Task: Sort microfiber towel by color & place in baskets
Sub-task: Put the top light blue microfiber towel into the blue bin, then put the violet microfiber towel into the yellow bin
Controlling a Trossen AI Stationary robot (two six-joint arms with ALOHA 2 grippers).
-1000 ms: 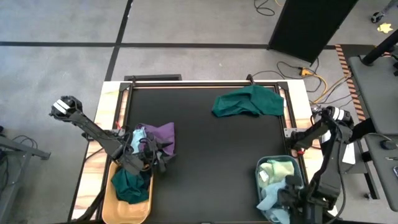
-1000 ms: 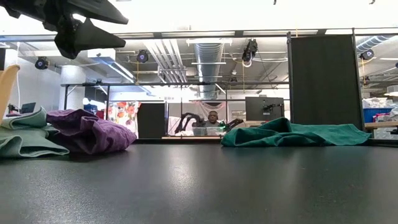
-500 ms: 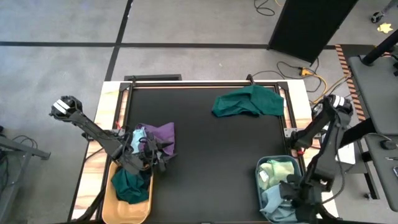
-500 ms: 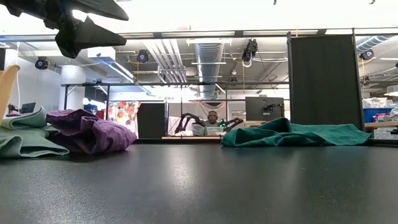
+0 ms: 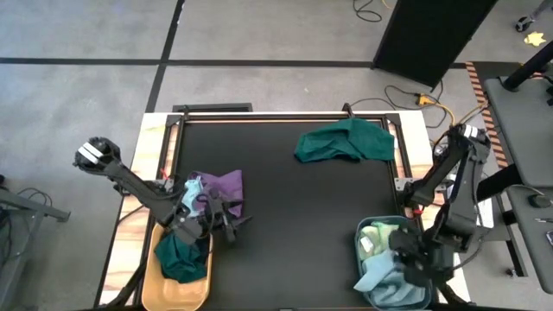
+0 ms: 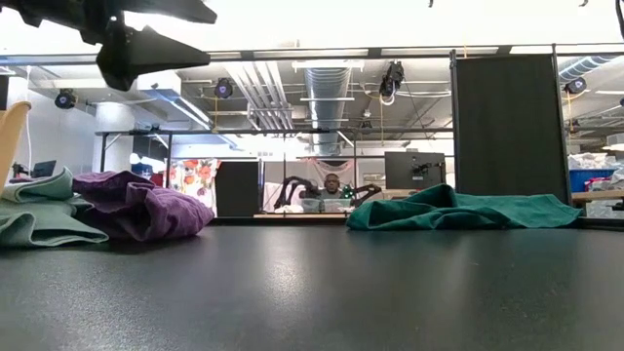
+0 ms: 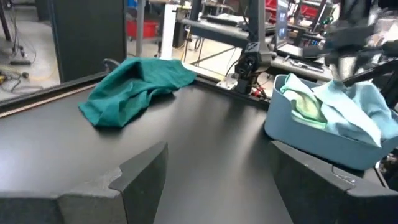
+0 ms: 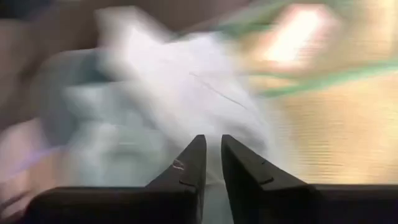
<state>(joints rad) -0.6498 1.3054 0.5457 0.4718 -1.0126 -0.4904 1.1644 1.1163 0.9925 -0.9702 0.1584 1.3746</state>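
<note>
My left gripper (image 5: 226,220) (image 6: 185,29) (image 7: 217,155) hangs open above the table, beside the orange-yellow basket (image 5: 151,281), which holds a dark green cloth (image 5: 179,257). A purple cloth (image 5: 223,183) (image 6: 146,205) and a light teal one (image 5: 192,186) (image 6: 34,210) lie heaped just beyond it. Another dark green cloth (image 5: 346,141) (image 6: 458,210) (image 7: 137,87) lies crumpled near the far right corner. My right gripper (image 5: 408,257) (image 8: 212,144) is slightly open over the grey-blue basket (image 5: 359,233) (image 7: 311,140). That basket holds a pale yellow-green cloth (image 5: 384,235) and a light blue cloth (image 5: 380,278) (image 8: 155,81). My right gripper points down at the light blue cloth in the grey-blue basket. The blurred wrist view does not show whether its fingertips touch the cloth.
The middle of the dark table (image 5: 294,225) lies bare between the two baskets. Wooden side strips and a metal frame (image 5: 399,177) border it. Beyond the far edge, a person (image 6: 334,185) sits at a desk in the room.
My left gripper has drifted slightly toward the table's right and near edges, staying above the table. My right arm has stayed over the grey-blue basket, and its gripper has shifted a little toward the far edge. The light blue cloth now laps over the basket's near left rim.
</note>
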